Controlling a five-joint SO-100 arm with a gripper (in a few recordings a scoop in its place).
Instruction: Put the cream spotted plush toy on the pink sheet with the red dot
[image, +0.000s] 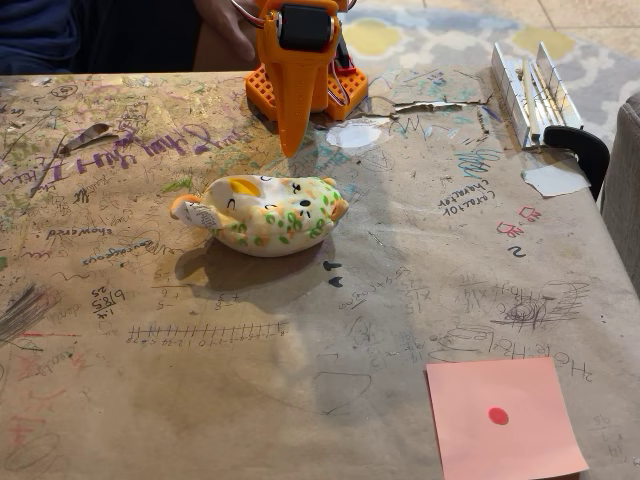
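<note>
Orange gripper (291, 140) was seen pointing down, fingers pressed together, nothing held. Just below it, the plush toy (262, 214) was laid on the table (120, 390), far from the pink sheet (505, 417).
</note>
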